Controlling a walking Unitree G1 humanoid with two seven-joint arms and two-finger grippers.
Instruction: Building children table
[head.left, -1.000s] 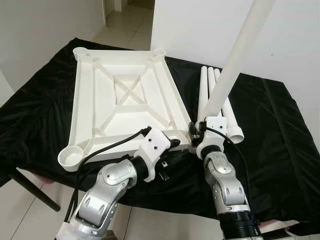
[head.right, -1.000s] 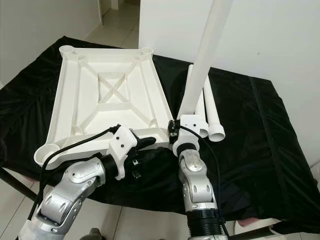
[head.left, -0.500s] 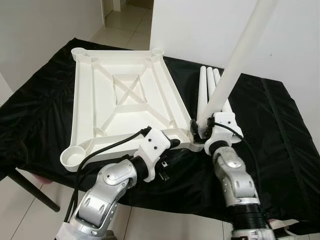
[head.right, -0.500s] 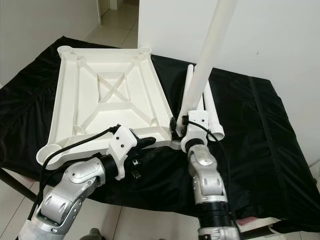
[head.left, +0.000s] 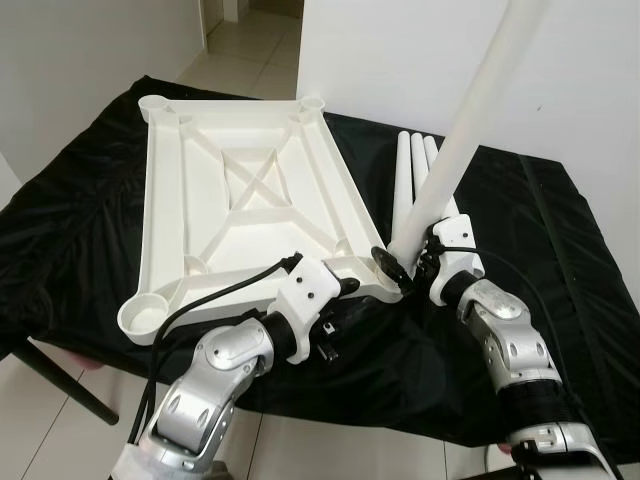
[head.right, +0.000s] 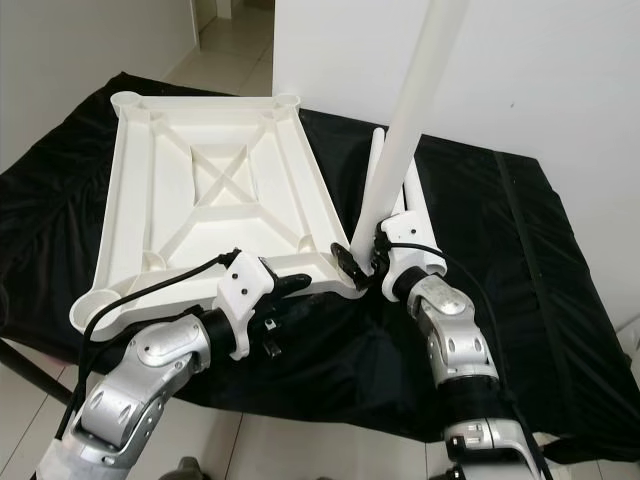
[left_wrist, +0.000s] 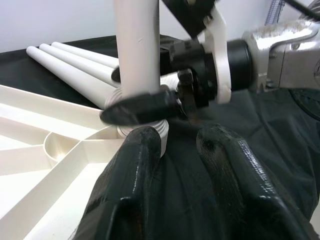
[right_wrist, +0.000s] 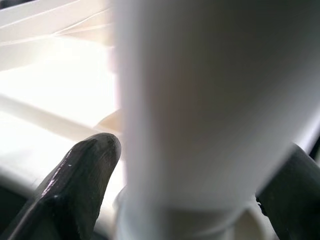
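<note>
The white tabletop (head.left: 190, 190) lies upside down on the black-clothed table. A long white leg (head.left: 470, 130) stands nearly upright, leaning slightly right, with its foot at the near right corner socket (left_wrist: 65, 145). My right gripper (head.left: 405, 262) is open around the leg's base; in the right wrist view one finger (right_wrist: 85, 170) sits beside the leg (right_wrist: 200, 100). My left gripper (head.left: 350, 287) hovers at the same corner, open, with its fingers touching neither the socket rim nor the cloth. Three spare legs (head.left: 412, 180) lie side by side behind the corner.
The black cloth (head.left: 560, 260) spreads bare to the right of the legs. A white wall (head.left: 400, 60) stands behind the table, with a tiled doorway (head.left: 240, 40) at the back left. A dark table strut (head.left: 60, 385) slants below the near left edge.
My right forearm and elbow have swung out to the right while the gripper stays open around the leg's base. The left arm has stayed in place.
</note>
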